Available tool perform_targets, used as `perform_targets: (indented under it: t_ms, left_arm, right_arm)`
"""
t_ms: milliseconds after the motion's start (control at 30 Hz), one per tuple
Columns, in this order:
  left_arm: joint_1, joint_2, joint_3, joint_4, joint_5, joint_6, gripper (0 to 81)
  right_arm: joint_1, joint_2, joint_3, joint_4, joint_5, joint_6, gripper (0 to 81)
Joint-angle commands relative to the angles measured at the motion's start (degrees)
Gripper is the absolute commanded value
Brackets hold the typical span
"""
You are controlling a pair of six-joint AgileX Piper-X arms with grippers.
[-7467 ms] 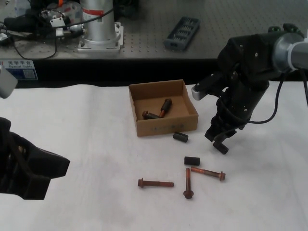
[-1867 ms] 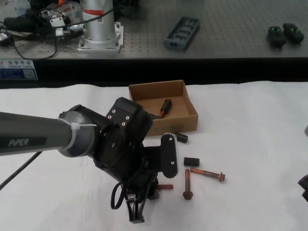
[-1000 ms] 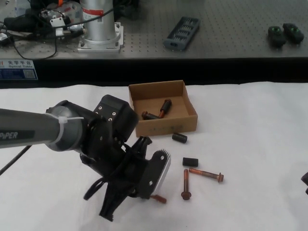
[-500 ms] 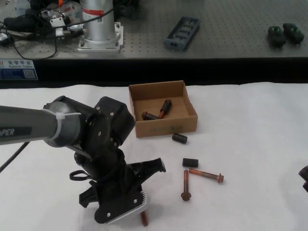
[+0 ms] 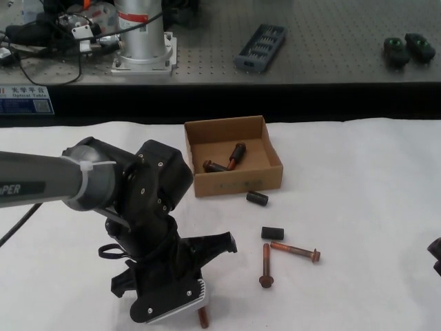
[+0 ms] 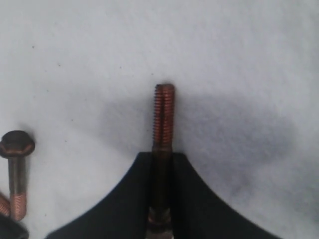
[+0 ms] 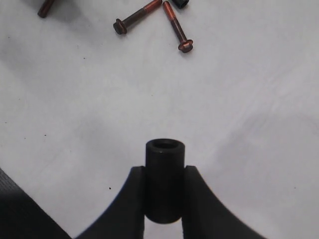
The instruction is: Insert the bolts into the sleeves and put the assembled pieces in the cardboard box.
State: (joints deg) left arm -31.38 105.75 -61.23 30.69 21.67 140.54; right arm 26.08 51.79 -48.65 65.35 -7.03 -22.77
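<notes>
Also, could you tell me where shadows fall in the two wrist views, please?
Left wrist view: a soft grey shadow spreads over the white sheet around the bolt held by the left gripper. Right wrist view: a fainter shadow lies on the sheet beyond the sleeve in the right gripper; no glare in either.

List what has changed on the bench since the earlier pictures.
The left gripper came in over the cloth, took hold of the leftmost bolt and lifted it toward the near edge. The right gripper drew back from beside the box to the right edge, holding a sleeve. The other two bolts, two loose sleeves and the pieces in the box stayed put.
</notes>
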Motion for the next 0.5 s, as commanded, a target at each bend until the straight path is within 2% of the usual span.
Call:
perform_targets:
  t_ms: [0,33,133,200,367,467]
  left_arm:
    - [0.3,1.2,1.3,4.1,-1.7,1.1,10.1]
    - [0.3,1.2,1.3,4.1,-1.7,0.0,15.4]
    - [0.3,1.2,1.3,4.1,-1.7,-1.6,41.7]
    - [0.3,1.2,1.3,4.1,-1.7,-2.6,52.2]
    - [0.3,0.8,1.3,4.1,-1.7,-6.6,50.8]
    - [0.3,-0.8,1.3,4.0,-1.2,-13.9,50.3]
  right_arm:
    - [-0.1,-0.6,-0.1,-0.1,-0.9,-0.4,2.7]
    - [-0.1,-0.6,-0.1,-0.1,-0.9,-0.4,2.7]
    - [-0.1,-0.6,-0.1,-0.1,-0.9,-0.4,2.7]
    - [-0.1,-0.6,-0.1,-0.1,-0.9,-0.4,2.7]
    - [-0.1,-0.6,-0.1,-0.1,-0.9,-0.4,2.7]
    - [-0.1,-0.6,-0.1,0.4,-0.9,-0.4,2.7]
